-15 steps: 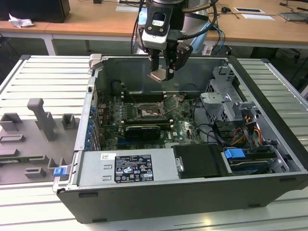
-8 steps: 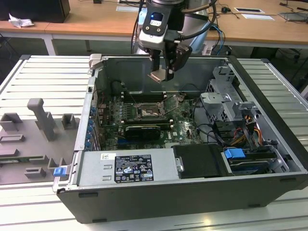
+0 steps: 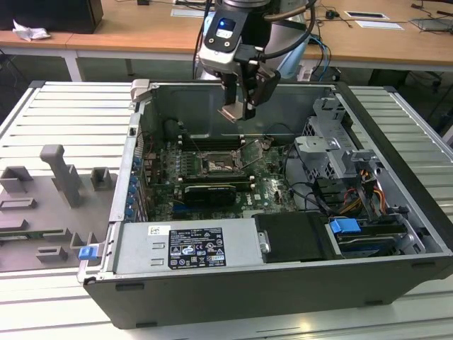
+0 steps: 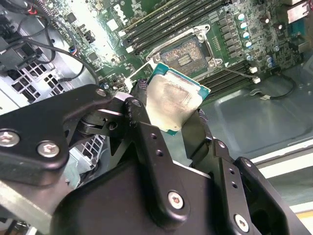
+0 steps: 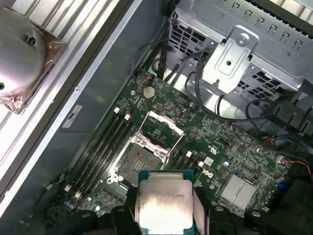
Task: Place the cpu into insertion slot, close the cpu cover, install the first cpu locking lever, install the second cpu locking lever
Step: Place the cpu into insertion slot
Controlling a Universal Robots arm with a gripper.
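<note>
My gripper (image 3: 238, 108) hangs above the open computer case and is shut on the cpu (image 3: 232, 113), a small square chip with a pale silver top. In both wrist views the cpu (image 4: 171, 100) (image 5: 164, 203) sits pinched by its edges between the black fingers (image 4: 143, 128). The insertion slot (image 3: 215, 167) (image 5: 139, 161) (image 4: 186, 54) lies well below it on the green board, dark and bare. The cpu cover (image 5: 159, 128) stands swung up at the slot's right edge. The chip is clear of the slot and hovers above and just to one side of it.
Black memory slots (image 5: 105, 147) flank the socket. A black graphics card (image 3: 209, 193) lies in front of it, with the power supply (image 3: 187, 244) nearer still. A drive cage (image 3: 333, 156) and cables fill the exterior view's right. Grey fixtures (image 3: 60, 173) stand outside the case.
</note>
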